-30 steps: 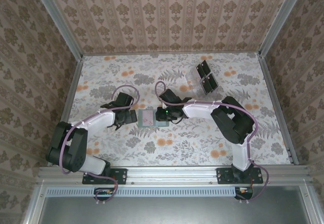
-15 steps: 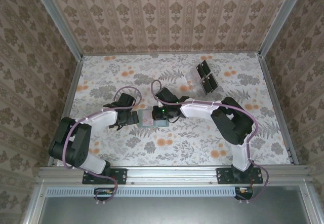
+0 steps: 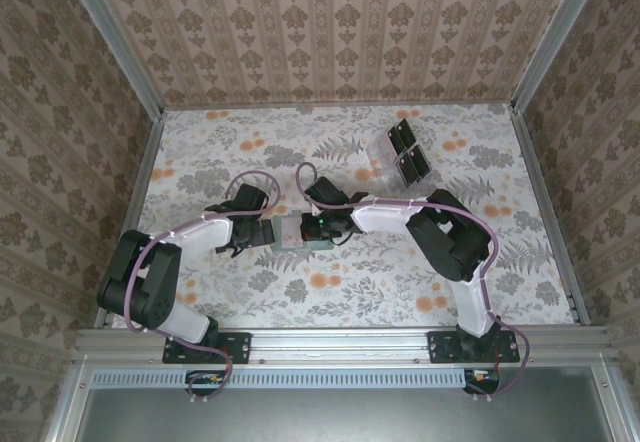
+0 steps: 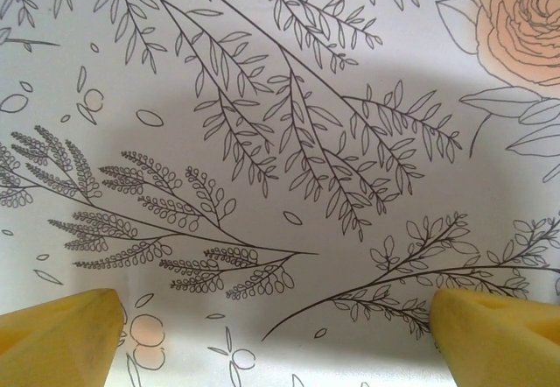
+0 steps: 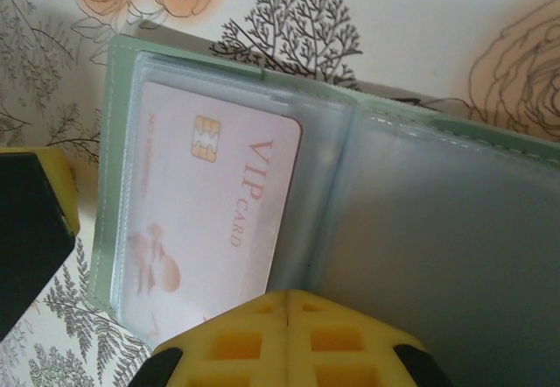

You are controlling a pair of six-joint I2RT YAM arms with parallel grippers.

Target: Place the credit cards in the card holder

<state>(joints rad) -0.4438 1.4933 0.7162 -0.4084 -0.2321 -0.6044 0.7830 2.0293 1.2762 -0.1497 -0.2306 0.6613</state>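
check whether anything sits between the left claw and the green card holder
Nothing visible does. The open left claw hangs just left of the flat dull-green open card holder, with a strip of bare floral-print table between them. The shut right claw is over the holder itself.

Card [image 5: 210, 221] bottom edge behind right pincer [image 5: 289, 304]; card holder [image 5: 437, 229] right part out of frame.

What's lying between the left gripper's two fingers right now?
Nothing but bare flower-printed table, seen in the left wrist view; the yellow fingers of the left gripper stand wide apart.
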